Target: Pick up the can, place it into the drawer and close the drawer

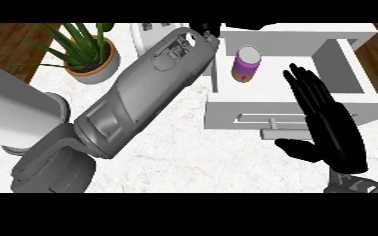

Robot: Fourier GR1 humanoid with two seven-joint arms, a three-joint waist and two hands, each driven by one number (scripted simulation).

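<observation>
One can [247,64], purple-bodied with a pale lid, upright inside the one drawer [343,45], near its left wall and touching neither hand. Drawer white, pulled open at the counter's right edge, front panel nearest the viewer with a bar handle [275,123] on it. Counter [192,155] of white marble, wood floor visible past its far-left corner and past the drawer's right side.

Two hands, two grey forearms. Right hand [328,125] black, flat and wide, fingers straight and together pointing away, thumb spread toward the left; placed over the drawer's front-right part, just right of the can and apart from it, holding nothing. Left forearm [148,92] stretched diagonally from the lower-left edge across the counter toward the drawer's far-left corner. Left hand [205,28] only a small black patch at the forearm's far end, mostly hidden by the wrist; fingers not visible, so wide or closed cannot be told.

One potted plant [85,52], green leaves in an orange-rimmed cream pot, at the counter's far-left corner. One white appliance [151,32] behind the left forearm at the far edge, largely hidden. One grey rounded object [29,112] at the left edge, cut off by the view.
</observation>
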